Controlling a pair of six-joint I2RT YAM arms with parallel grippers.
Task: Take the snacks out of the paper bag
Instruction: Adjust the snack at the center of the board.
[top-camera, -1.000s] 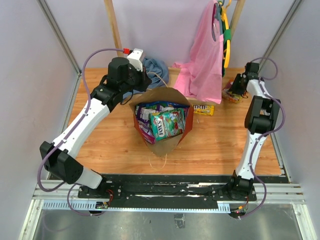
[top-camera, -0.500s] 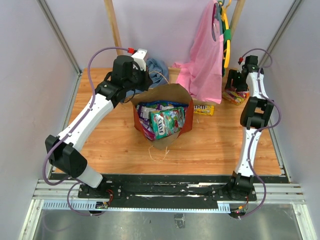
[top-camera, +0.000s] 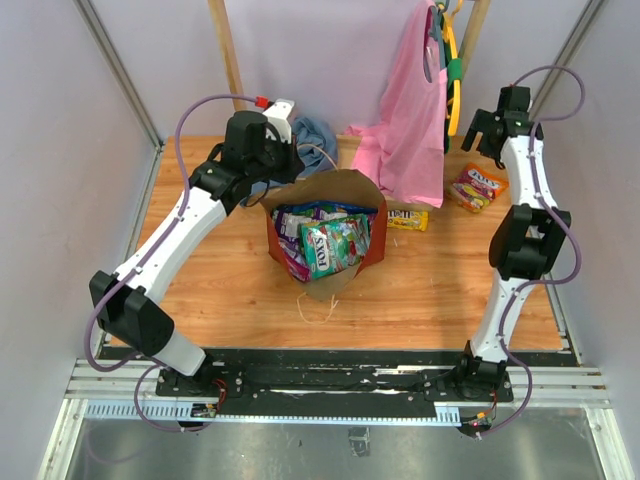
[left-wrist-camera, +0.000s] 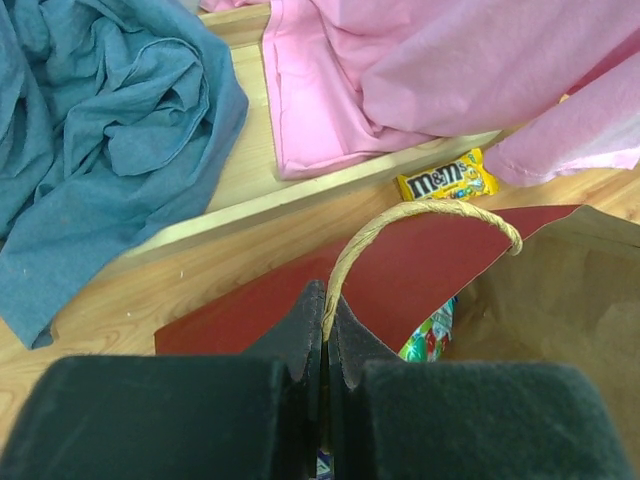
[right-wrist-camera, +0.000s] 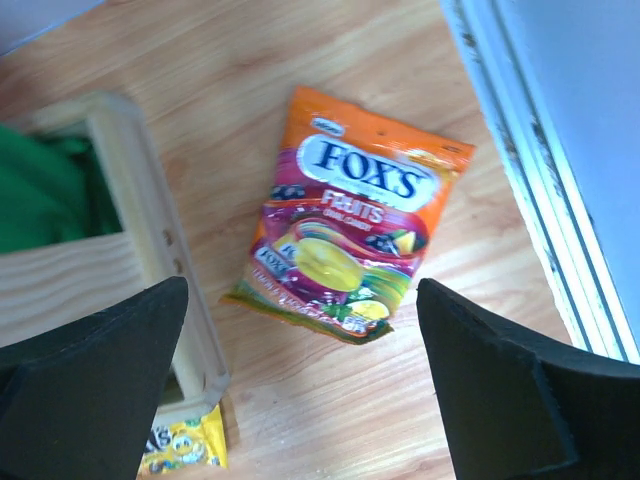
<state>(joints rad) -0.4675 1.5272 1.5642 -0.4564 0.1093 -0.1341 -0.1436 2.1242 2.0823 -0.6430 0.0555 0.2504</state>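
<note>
Firmly pinched together, the left tool (left-wrist-camera: 325, 325) grips the twine handle (left-wrist-camera: 420, 208) of the paper bag (left-wrist-camera: 400, 265), apparently to hold its mouth up and steady for emptying. Most snacks (top-camera: 330, 245) sit inside. Opposite, the right tool (right-wrist-camera: 300, 290) gapes wide above an orange Fox's packet (right-wrist-camera: 345, 215) lying free on the worktop (right-wrist-camera: 330, 420); a yellow M&M's packet (top-camera: 407, 219) lies beside the bag.
</note>
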